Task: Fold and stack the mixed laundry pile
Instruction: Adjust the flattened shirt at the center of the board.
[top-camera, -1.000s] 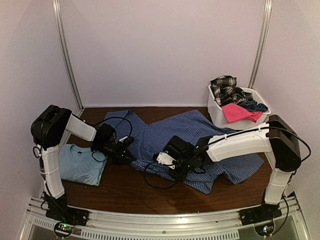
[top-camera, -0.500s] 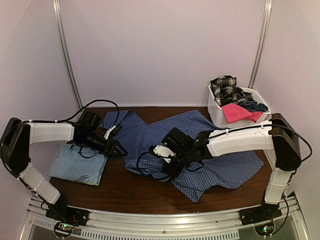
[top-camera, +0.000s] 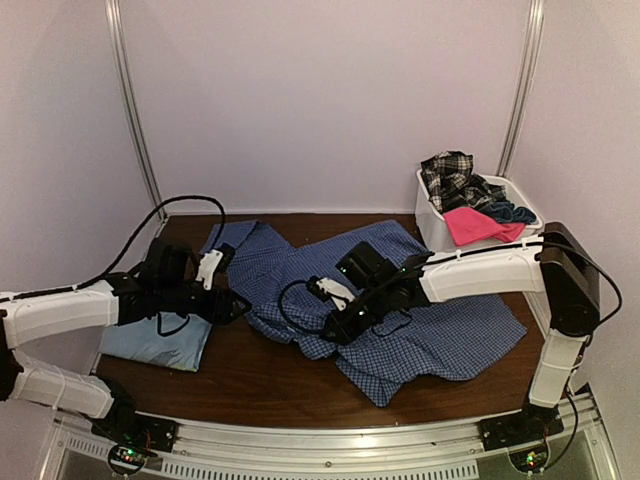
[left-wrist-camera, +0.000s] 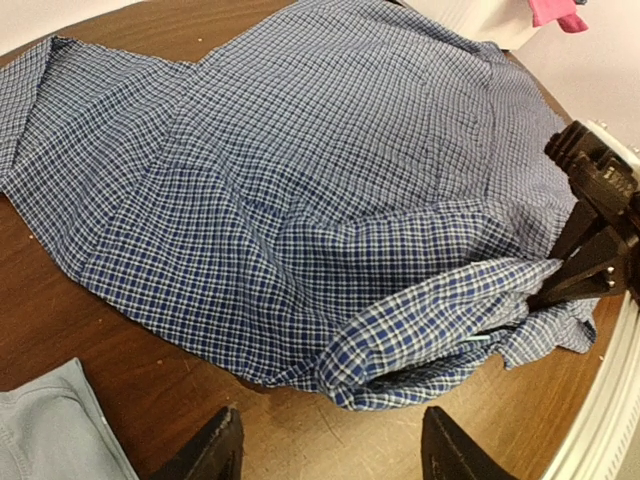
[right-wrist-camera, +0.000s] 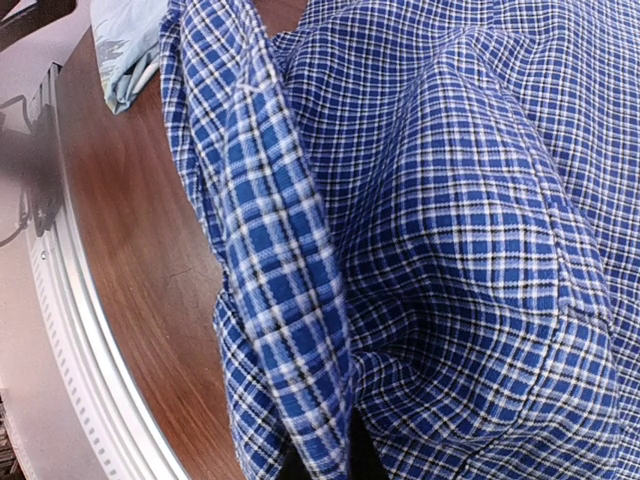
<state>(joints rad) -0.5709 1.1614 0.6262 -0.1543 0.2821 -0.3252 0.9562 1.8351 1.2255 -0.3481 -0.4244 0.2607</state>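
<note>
Garment under handling: blue small-check button shirt (top-camera: 440, 335), spread across the middle of the wooden counter (top-camera: 270, 385), partly bunched along its near-left edge.

Right tool (top-camera: 335, 327): pressed together on a raised fold of that shirt. In the right wrist view the pinched ridge of checked cloth rises straight out of the tool, and the rest of the shirt drapes away beyond and to its right. The left wrist view shows the same grip from the side, on the rolled near edge of the shirt.

Left tool (top-camera: 234, 303): spread, nothing between its fingers (left-wrist-camera: 215, 455). It hangs well above the counter just beside the shirt's left border without touching the cloth. The shirt lies directly ahead of it and the bunched roll is the nearest part, with bare counter under the tool.

Light blue T-shirt (top-camera: 150, 340): folded flat on the counter, beneath the left arm and behind the left tool, apart from the checked shirt.

White plastic basket (top-camera: 432, 232): beyond the right arm, well apart from both tools. It holds a black-white plaid piece (top-camera: 450, 175), a hot pink piece (top-camera: 475, 225) and a dark navy piece (top-camera: 510, 212).
</note>
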